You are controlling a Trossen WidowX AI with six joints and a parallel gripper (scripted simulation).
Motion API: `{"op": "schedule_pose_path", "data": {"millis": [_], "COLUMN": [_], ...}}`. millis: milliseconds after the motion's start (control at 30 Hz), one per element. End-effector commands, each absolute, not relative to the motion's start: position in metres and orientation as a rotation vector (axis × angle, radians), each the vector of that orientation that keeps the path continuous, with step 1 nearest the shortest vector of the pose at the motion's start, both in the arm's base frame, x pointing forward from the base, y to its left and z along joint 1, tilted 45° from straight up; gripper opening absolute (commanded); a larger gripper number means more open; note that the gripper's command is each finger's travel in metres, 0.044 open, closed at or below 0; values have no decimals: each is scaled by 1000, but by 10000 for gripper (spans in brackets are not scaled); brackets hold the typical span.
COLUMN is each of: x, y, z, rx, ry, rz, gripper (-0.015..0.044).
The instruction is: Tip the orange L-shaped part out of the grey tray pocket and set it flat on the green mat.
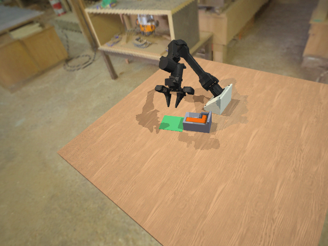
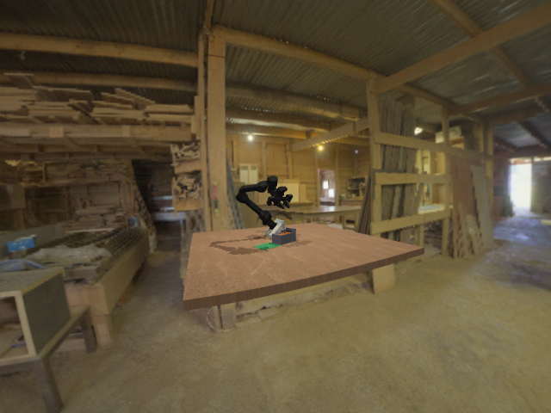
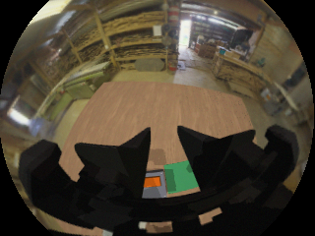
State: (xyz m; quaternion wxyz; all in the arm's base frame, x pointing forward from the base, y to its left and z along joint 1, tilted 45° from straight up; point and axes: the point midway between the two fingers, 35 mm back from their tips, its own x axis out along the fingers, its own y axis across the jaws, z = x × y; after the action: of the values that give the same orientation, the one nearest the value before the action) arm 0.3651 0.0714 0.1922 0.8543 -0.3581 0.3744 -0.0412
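The orange L-shaped part (image 1: pixel 196 120) (image 3: pixel 153 182) lies level in the pocket of the grey tray (image 1: pixel 196 127) (image 2: pixel 283 238) (image 3: pixel 154 193). Its L-shaped end is at the right in the top view, the end away from the mat. The green mat (image 1: pixel 170 122) (image 2: pixel 266 245) (image 3: pixel 180 177) lies right beside the tray's other end. My gripper (image 1: pixel 171 106) (image 3: pixel 163 129) is partly open and empty, its fingers pointing down, well above the table and clear of tray and part. In the wrist view the left finger hides part of the tray and of the orange part.
The pale arm base (image 1: pixel 225 101) (image 2: pixel 275 227) stands on the wooden table (image 1: pixel 185 180) (image 2: pixel 311 257) just behind the tray. The tray has a raised wall (image 1: pixel 209 121) at its right end in the top view. Arm shadows fall around the tray and mat.
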Motion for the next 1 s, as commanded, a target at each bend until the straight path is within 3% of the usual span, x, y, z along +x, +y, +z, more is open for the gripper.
{"op": "schedule_pose_path", "data": {"millis": [0,333,700,967], "x": [335,232,230,229], "y": [92,95,93,44], "z": [124,44,42,-7], "rx": [-715,-812,-817,-818], "ry": [1063,1595,1603,1602], "rz": [-67,-390,-402,-404], "gripper": [180,180,180,180]}}
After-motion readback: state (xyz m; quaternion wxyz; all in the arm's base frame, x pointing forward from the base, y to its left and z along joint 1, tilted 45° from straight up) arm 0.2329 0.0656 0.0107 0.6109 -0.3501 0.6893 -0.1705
